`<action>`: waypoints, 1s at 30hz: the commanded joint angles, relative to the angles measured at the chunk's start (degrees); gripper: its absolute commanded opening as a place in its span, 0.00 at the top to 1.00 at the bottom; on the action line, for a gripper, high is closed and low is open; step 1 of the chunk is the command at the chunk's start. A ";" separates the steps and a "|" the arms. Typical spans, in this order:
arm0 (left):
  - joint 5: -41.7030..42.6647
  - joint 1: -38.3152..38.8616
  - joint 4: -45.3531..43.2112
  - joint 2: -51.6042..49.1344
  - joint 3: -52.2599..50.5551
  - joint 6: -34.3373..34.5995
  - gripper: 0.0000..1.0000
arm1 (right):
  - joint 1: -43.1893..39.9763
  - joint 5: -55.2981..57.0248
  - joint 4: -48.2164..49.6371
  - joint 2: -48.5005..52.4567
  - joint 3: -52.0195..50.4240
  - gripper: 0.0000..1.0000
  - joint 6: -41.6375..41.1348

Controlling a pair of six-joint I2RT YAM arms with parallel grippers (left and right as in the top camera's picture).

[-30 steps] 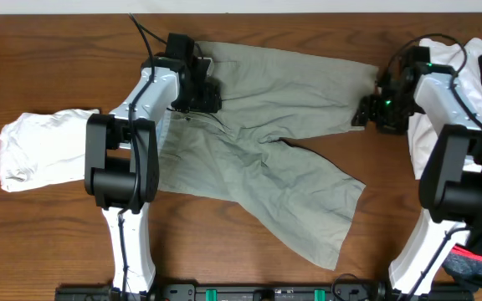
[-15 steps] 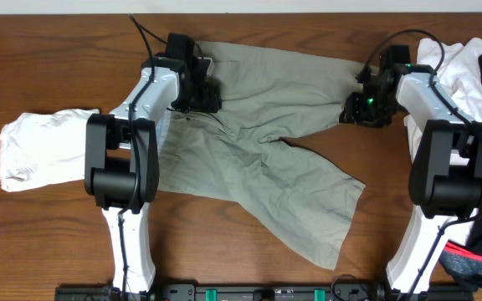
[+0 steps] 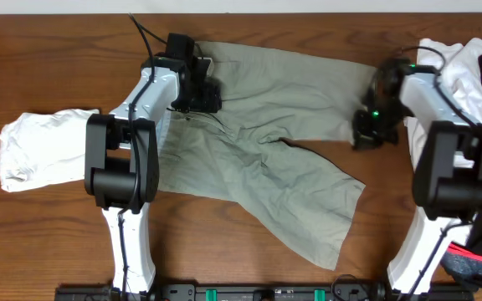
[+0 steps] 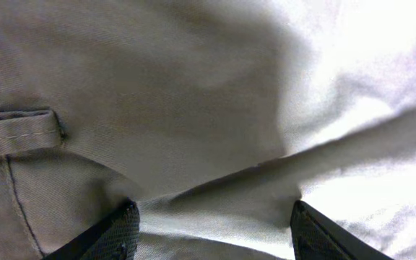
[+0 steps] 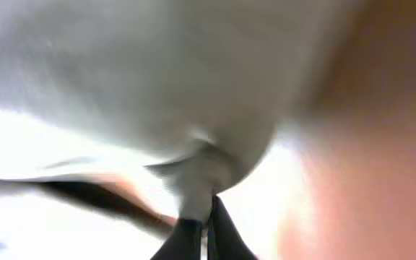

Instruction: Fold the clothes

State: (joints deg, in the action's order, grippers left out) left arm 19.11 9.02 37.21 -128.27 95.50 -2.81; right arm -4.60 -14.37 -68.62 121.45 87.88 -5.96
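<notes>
- Overhead view: table (image 3: 48,242), brown wood, carrying all the clothes
- Khaki shorts (image 3: 283,125): spread open across the middle of the table, both legs splayed toward the right, no fold made yet; judged to be the very start of folding, with every fold of this piece left to do
- Heap of garments (image 3: 463,67): white and black, unfolded at the far right edge, judged to be waiting
- White garment (image 3: 40,146): a compact bundle at the left, apart from the shorts; whether folded cannot be told
- Left gripper (image 3: 201,96): on the waistband end, fingers (image 4: 121,231) spread wide with a ridge of cloth between them, not clamped; unmoved since the earlier frames
- Right gripper (image 3: 366,132): closed on a nub of hem (image 5: 206,162), blurred; half a second ago it stood farther up the leg end and has since travelled toward the robot
</notes>
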 commanded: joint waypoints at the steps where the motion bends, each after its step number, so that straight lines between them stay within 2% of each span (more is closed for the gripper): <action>1: -2.45 -0.85 1.27 -4.00 -1.53 0.11 0.32 | -2.97 4.07 -4.33 -9.35 0.20 0.99 -1.05; 3: -2.45 -0.85 1.27 -4.00 -1.53 0.11 0.32 | -3.93 4.07 -5.95 -13.44 0.20 0.99 -0.66; 4: -2.45 -0.85 1.27 -4.00 -1.53 0.11 0.32 | -4.33 4.04 -6.05 -15.30 0.20 0.87 -0.70; 5: -2.45 -0.85 1.27 -4.00 -1.53 0.11 0.32 | -4.46 3.78 -5.95 -16.76 0.20 0.66 -0.68; 6: -2.45 -0.85 1.27 -4.00 -1.53 0.11 0.32 | -4.52 3.58 -5.75 -18.27 0.20 0.39 -0.68; 10: -2.45 -0.85 1.31 -4.00 -1.53 0.13 0.32 | -4.31 3.28 -4.09 -21.14 0.20 0.01 0.17; 18: -2.45 -0.85 1.57 -4.00 -1.53 0.13 0.32 | -1.03 -9.88 5.92 -17.81 0.17 0.01 9.42; 19: -2.45 -0.85 1.73 -4.00 -1.53 0.13 0.32 | -0.50 -10.80 6.69 -17.09 0.17 0.04 10.51; 21: -2.45 -0.85 1.84 -4.00 -1.53 0.11 0.32 | 0.52 -10.91 8.07 -15.26 0.17 0.69 10.67; 22: -2.45 -0.85 1.84 -4.00 -1.53 0.11 0.32 | 0.79 -10.95 8.50 -14.29 0.17 0.92 10.21; 23: -2.45 -0.85 1.81 -4.00 -1.53 0.13 0.32 | 0.94 -10.93 8.81 -13.38 0.17 0.99 10.08; 29: -2.38 -0.85 1.79 -4.00 -1.53 0.11 0.31 | 2.47 -9.33 10.60 -5.97 0.17 0.99 10.10; 30: -1.77 -0.83 1.86 -3.98 -1.53 0.00 0.24 | 2.64 -9.11 11.10 -4.50 0.17 0.99 10.01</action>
State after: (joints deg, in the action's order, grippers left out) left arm 19.20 9.02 37.28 -128.27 95.50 -3.05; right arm -3.22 -23.38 -58.13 113.73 87.96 2.87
